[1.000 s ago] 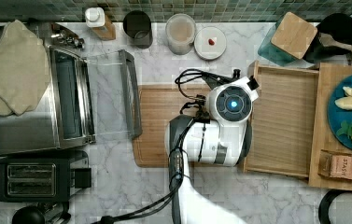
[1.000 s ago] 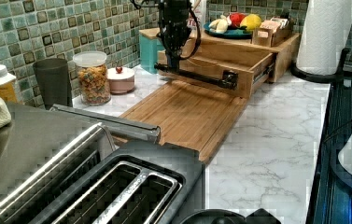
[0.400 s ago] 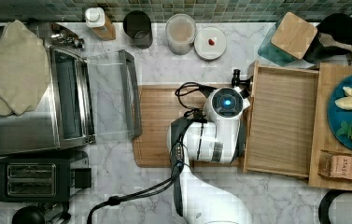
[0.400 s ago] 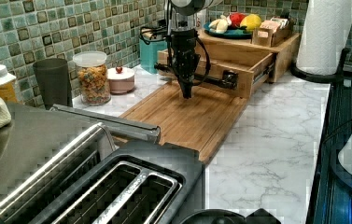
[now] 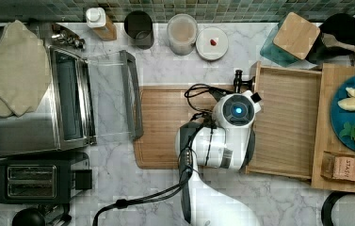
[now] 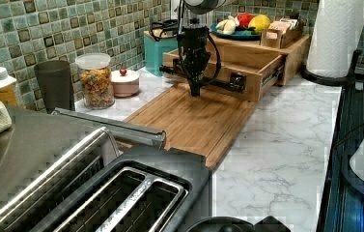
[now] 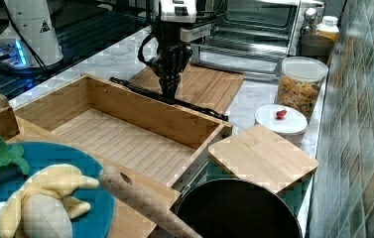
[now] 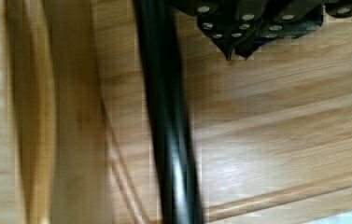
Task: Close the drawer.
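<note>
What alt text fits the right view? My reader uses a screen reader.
An open, empty bamboo drawer with the robot's gripper lowered just outside its black front handle; behind lie a cutting board and an open toaster oven.

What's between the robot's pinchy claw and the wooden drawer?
The drawer's black handle bar runs between them in the right view; the gripper hangs beside it, over the cutting board.

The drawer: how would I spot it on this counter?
Find the tiled wall, then the wooden stand holding a blue plate of fruit. The drawer sticks out from under it, a pale tray with raised sides and a black bar handle, unlike the flat, darker cutting board beside it.
</note>
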Robot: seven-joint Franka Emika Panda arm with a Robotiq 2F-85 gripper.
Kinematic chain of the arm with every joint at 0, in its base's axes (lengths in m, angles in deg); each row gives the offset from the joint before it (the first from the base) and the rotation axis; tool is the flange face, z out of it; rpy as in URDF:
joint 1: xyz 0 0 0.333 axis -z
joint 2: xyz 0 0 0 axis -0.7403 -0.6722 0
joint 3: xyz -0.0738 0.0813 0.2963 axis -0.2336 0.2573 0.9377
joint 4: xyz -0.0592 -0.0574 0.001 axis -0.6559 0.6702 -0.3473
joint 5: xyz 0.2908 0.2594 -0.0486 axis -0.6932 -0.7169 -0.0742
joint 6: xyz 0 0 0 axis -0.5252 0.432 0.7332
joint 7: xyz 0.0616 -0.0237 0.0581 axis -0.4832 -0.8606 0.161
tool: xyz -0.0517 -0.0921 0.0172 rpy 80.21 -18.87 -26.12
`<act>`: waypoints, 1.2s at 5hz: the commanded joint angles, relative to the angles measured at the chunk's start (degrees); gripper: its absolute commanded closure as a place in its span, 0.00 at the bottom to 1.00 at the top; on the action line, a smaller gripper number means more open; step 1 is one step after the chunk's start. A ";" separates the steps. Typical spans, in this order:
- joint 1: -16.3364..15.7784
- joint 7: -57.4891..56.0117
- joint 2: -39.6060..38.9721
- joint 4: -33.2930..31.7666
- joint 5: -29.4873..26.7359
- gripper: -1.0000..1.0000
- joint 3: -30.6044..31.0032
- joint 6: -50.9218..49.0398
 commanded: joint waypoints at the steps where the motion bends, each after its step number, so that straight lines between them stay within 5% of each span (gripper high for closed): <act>1: 8.30 -14.23 4.24 -0.03 -5.72 1.00 -3.34 9.98; 2: 8.01 -11.80 4.19 4.20 -0.07 1.00 -7.14 3.56; 5: 17.70 -26.68 -3.31 18.09 -3.12 1.00 -12.31 -2.33; 6: 14.22 -30.34 -5.36 20.02 -6.46 1.00 -20.52 -0.67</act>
